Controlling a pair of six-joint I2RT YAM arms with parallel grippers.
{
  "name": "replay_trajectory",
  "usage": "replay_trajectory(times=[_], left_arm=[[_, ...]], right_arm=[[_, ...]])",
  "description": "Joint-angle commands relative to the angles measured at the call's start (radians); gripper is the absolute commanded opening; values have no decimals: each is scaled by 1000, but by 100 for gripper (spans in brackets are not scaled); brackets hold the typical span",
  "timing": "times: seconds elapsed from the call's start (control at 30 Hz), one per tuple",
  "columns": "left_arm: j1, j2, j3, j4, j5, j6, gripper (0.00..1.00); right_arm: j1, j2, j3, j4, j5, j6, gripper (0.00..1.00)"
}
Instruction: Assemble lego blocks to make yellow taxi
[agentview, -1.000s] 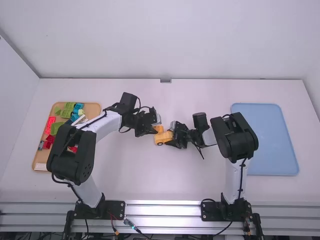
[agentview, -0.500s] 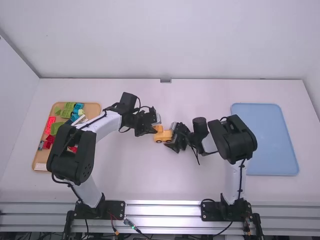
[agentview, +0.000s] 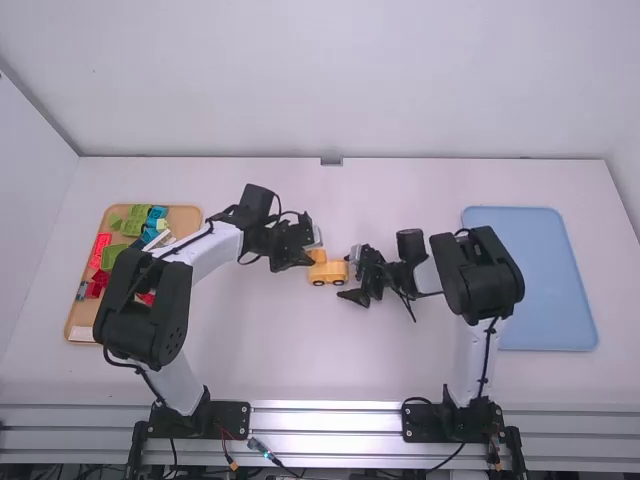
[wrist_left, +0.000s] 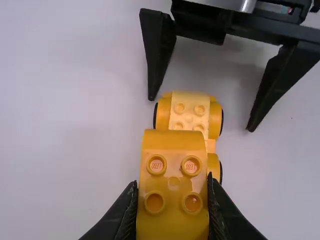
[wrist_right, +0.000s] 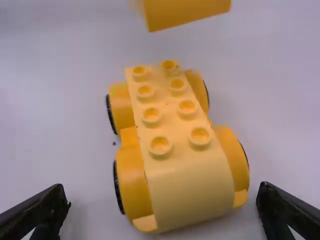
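Left gripper (agentview: 312, 258) is near the table's middle; in the left wrist view the left gripper (wrist_left: 173, 200) is shut on a yellow block (wrist_left: 172, 175) with studs on top. That block (wrist_right: 185, 10) hangs above the far end of the wheeled car base in the right wrist view. The yellow car base (agentview: 328, 273) stands upright on its wheels; its studded top (wrist_right: 167, 115) is bare. Right gripper (agentview: 352, 275) is just right of the base; the right gripper (wrist_right: 162, 200) stands open, its fingers apart on either side of the base's near end, not touching it.
A tan tray (agentview: 82, 318) at the left holds red, green and blue blocks, partly behind the left arm. A light blue tray (agentview: 540, 280) lies at the right, beyond the right arm's elbow.
My right gripper has let go of the car base and drawn back to the right. The base has turned slightly and stands apart from its fingers. The left arm has kept still.
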Motion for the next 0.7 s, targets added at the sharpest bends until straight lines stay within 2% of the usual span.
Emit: replay_trajectory(times=[0.0, 0.13, 0.47, 0.67], left_arm=[[3, -10, -15, 1, 14, -21, 2], [3, -10, -15, 3, 14, -21, 2], [3, -10, -15, -5, 15, -21, 2], [3, -10, -15, -15, 23, -21, 2]], right_arm=[[-14, -11, 61, -73, -111, -172, 99], [-1, -7, 99, -129, -109, -207, 99], [43, 35, 100, -48, -94, -175, 100], [35, 48, 100, -35, -98, -172, 93]])
